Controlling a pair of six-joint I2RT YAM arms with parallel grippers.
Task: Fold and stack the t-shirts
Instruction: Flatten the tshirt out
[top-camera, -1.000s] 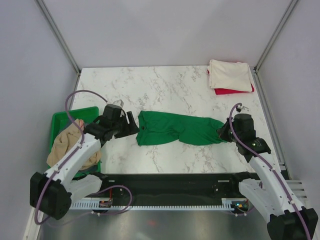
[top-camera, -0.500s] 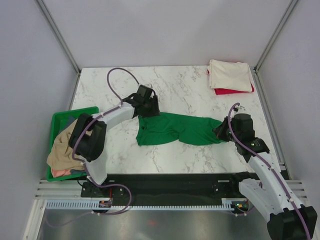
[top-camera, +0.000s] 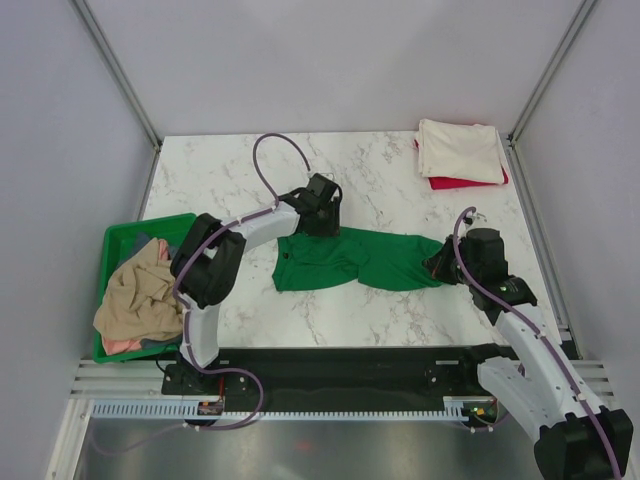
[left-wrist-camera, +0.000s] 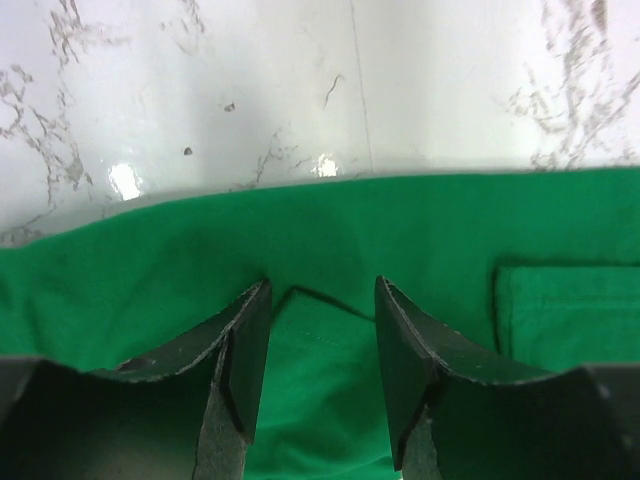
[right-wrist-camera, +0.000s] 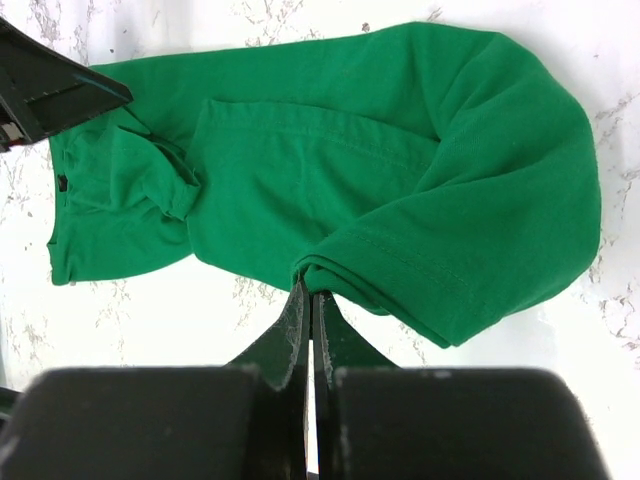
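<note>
The bright green t-shirt (top-camera: 350, 258) lies half-folded in a long band across the middle of the marble table (top-camera: 230, 170). My left gripper (top-camera: 322, 222) is open, its jaws apart over the shirt's far edge (left-wrist-camera: 150, 270), with green cloth between the fingertips (left-wrist-camera: 320, 300). My right gripper (top-camera: 440, 263) is shut on a folded hem at the shirt's right end (right-wrist-camera: 308, 290); the shirt (right-wrist-camera: 400, 170) spreads away from it. The cream-white t-shirt (top-camera: 460, 148) lies folded on the red t-shirt (top-camera: 455, 183) at the far right corner. The tan t-shirt (top-camera: 140, 295) is bunched in the bin.
A green plastic bin (top-camera: 150, 222) stands at the table's left edge holding the tan shirt. Grey walls and metal posts enclose the table. The left gripper's dark fingers show at the upper left of the right wrist view (right-wrist-camera: 50, 95).
My left arm has swung from beside the bin out to the right, over the green shirt's far edge. The right gripper has kept its hold and barely moved.
</note>
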